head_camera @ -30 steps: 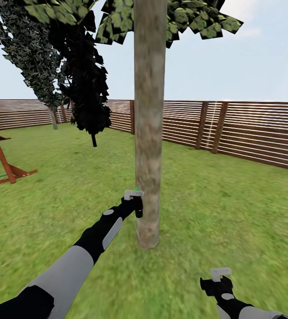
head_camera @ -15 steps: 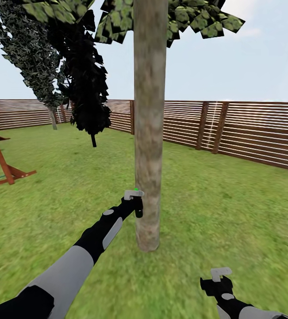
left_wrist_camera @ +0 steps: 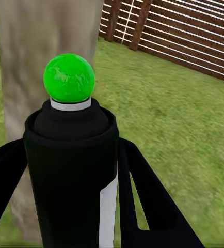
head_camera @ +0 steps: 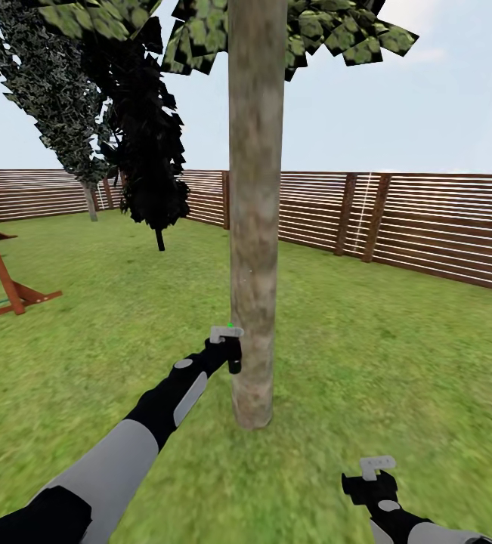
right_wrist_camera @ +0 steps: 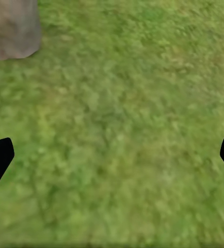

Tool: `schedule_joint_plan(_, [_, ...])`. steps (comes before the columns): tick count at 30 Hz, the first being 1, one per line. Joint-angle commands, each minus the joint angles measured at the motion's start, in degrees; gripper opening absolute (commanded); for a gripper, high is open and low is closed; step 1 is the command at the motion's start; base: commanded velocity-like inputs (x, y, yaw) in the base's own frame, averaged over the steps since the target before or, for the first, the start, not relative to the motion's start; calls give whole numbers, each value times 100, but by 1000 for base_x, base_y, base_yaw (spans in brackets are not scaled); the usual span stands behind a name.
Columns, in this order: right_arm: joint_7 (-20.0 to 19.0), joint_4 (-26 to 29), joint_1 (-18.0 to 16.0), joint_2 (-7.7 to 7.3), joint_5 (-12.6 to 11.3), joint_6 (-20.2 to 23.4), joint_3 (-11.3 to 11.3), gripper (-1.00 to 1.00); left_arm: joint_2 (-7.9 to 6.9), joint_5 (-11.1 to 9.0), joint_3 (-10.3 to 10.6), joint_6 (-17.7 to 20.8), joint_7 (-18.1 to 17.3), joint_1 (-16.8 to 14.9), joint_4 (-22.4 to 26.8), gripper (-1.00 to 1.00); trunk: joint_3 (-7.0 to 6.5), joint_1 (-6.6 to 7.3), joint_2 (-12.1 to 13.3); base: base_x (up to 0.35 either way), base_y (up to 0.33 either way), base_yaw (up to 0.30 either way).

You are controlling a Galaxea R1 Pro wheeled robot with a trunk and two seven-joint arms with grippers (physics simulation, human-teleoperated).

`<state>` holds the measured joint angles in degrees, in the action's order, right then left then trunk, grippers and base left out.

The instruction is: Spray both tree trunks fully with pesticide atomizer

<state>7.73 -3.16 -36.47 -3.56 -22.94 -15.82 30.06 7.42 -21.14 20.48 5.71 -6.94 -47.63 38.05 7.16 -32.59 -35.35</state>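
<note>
A: How's the spraying step looking, L to R?

B: Centre-left of the head view, the left gripper (head_camera: pixel 230 353) is clamping the pesticide atomizer (head_camera: pixel 227 333), fingers tight round the dark bottle; its green dot is sitting right beside the tree trunk (head_camera: pixel 255 227). In the left wrist view the atomizer (left_wrist_camera: pixel 70 155) is pointing at the bark (left_wrist_camera: pixel 40 36).

A: So what's it needing?

B: I'd say the nozzle is sitting v. close, so prob. easing back a bit and sweeping up and round, since only the lower front is getting reached. Maybe a faint speck or two on the bark, too small to be sure.

A: And the other side?

B: Bottom right, the right gripper (head_camera: pixel 378 474) is hanging wide, holding nothing, over the lawn (head_camera: pixel 397 355).

A: Anything hidden?

B: The trunk's far side is facing away, its top is getting cut off at the upper edge, and the bottle's label is facing away too.
</note>
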Motion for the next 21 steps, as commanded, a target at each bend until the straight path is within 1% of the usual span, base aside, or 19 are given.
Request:
schedule_joint_plan(1, [0, 0, 0, 0, 2, 0, 0, 100, 1, 1, 0, 0, -3, 0, -13, -100, 0, 0, 0, 0, 0, 0])
schedule_joint_plan(7, [0, 0, 0, -1, 2, 0, 0, 100, 4, 0, -1, 0, -8, 0, -26, -100, 0, 0, 0, -81, 0, 0])
schedule_joint_plan(19, [0, 0, 0, -1, 0, 0, 0, 100, 5, 1, 5, 0, 0, 0, -31, -100, 0, 0, 0, -19, 0, 0])
schedule_joint_plan(21, [0, 0, 0, 1, 1, 0, 0, 100, 4, 3, -10, 0, 10, 0, -138, -100, 0, 0, 0, -1, 0, 0])
